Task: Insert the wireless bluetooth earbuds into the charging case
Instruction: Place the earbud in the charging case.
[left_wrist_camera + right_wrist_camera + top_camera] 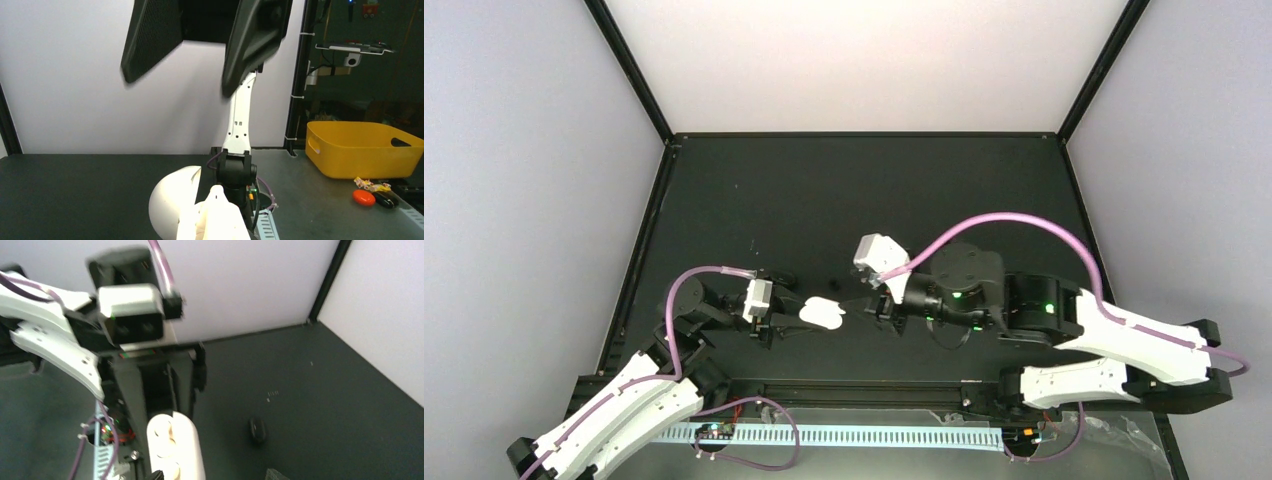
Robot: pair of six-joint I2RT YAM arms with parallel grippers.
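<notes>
Your left jaws [784, 316] clamp the open white case [824, 313]. Your right jaws [881, 306] stand apart and empty, just beside it. Only the right wrist view clearly shows a black bud [258, 430] lying on the table [330, 410] beyond the case. The left wrist view shows the raised lid [172, 205].

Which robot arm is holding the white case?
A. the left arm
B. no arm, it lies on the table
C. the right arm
A: in the top view the white case sits at the tip of the left gripper, while the right gripper stands open, apart from it.
</notes>
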